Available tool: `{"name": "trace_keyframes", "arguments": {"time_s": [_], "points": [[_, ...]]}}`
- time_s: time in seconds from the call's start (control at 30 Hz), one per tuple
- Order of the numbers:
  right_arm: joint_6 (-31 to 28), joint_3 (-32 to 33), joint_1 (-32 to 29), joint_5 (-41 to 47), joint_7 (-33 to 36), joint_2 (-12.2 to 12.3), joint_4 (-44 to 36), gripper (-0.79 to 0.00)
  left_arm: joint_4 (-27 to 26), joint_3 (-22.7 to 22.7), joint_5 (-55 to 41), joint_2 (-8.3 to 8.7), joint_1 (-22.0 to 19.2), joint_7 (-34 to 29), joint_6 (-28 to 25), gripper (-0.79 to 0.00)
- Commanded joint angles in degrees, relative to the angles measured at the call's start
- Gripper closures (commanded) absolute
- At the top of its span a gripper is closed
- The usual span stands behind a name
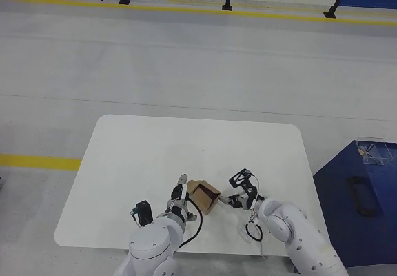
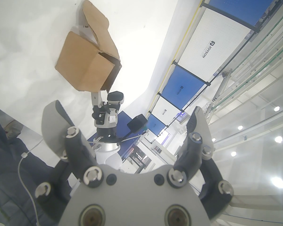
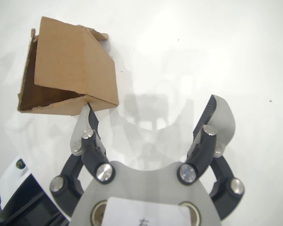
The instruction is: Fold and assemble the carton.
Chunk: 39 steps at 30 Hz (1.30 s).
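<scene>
Cardboard carton (image 3: pixel 70 71) lies half-formed on the tabletop (image 1: pixel 185 145) between two wide-open, empty grippers; the right gripper (image 3: pixel 151 102), one finger touching a corner, should probably push gently while the left gripper (image 2: pixel 126 109) braces the opposite wall.

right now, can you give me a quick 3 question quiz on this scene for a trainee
1. True or false: the left hand is open and clear of the carton.
2. Fill in: the right hand is ___ (open or shut).
3. The carton: A rests on the white table; B is lifted by the left hand; C is lifted by the right hand.

Key: 1 true; 2 open; 3 A.
</scene>
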Motion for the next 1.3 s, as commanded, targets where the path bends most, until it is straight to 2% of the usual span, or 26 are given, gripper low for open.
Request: {"name": "trace_keyframes", "arguments": {"time_s": [0.0,0.33,0.5,0.63,0.83,0.97,1.27], "points": [[1.6,-1.1,1.4,-0.3,-0.7,-0.5,1.0,-0.785,0.0,0.0,0.0,0.0,0.0,0.0,0.0,-0.785],[7.1,-7.1,8.4,0.7,-1.9,-3.4,7.3,-0.785,0.0,0.0,0.0,0.0,0.0,0.0,0.0,-0.785],[8.8,-6.6,8.8,2.2,-2.4,-3.9,7.7,-0.785,0.0,0.0,0.0,0.0,0.0,0.0,0.0,-0.785],[10.0,-2.4,6.1,2.6,-3.7,-3.0,3.9,-0.785,0.0,0.0,0.0,0.0,0.0,0.0,0.0,-0.785],[11.4,6.8,-3.0,6.6,-8.1,-1.4,-9.9,-0.785,0.0,0.0,0.0,0.0,0.0,0.0,0.0,-0.785],[14.5,9.7,-7.1,10.9,-11.0,-1.4,-16.8,-0.785,0.0,0.0,0.0,0.0,0.0,0.0,0.0,-0.785],[14.5,9.7,-7.1,10.9,-11.0,-1.4,-16.8,-0.785,0.0,0.0,0.0,0.0,0.0,0.0,0.0,-0.785]]}}
